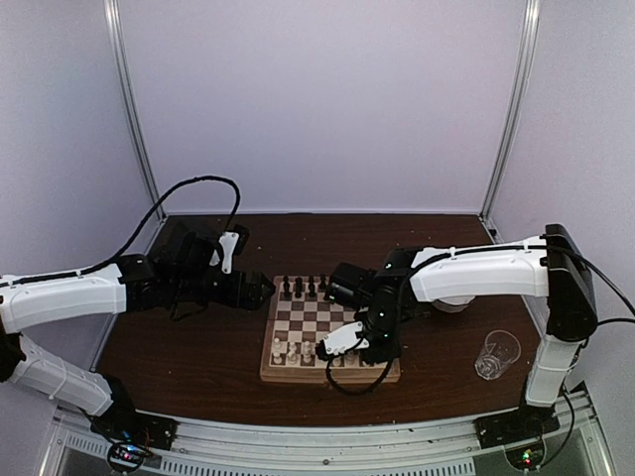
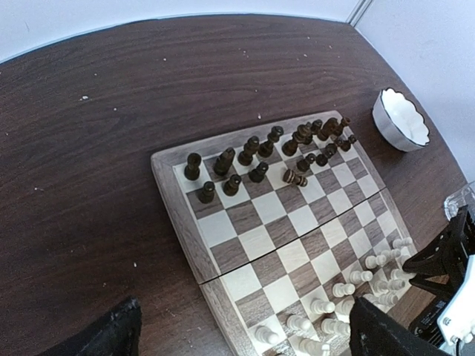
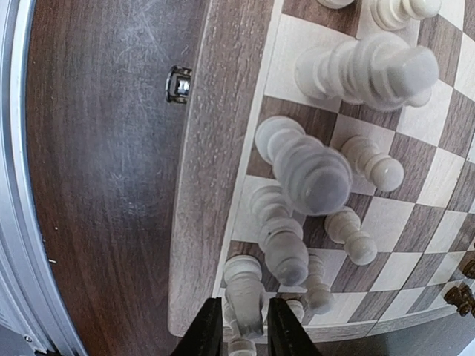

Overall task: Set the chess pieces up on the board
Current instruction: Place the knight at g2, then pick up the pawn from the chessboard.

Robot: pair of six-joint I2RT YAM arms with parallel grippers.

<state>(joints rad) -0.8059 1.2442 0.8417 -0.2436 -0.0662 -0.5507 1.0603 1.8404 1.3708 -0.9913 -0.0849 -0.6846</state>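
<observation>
The right gripper (image 3: 245, 331) straddles a cream chess piece (image 3: 243, 293), upright directly between the jaws, on the board's (image 3: 194, 185) last rank toward the desk's near edge.

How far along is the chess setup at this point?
Nearly done. The dark pieces fill two rows at the far end of the board, though one dark piece looks tipped over. The white pieces stand at the near end. In hand: the right gripper straddles a white corner piece; whether it grips is unclear. The left gripper hovers open. Left: seat that piece and right the tipped one.
</observation>
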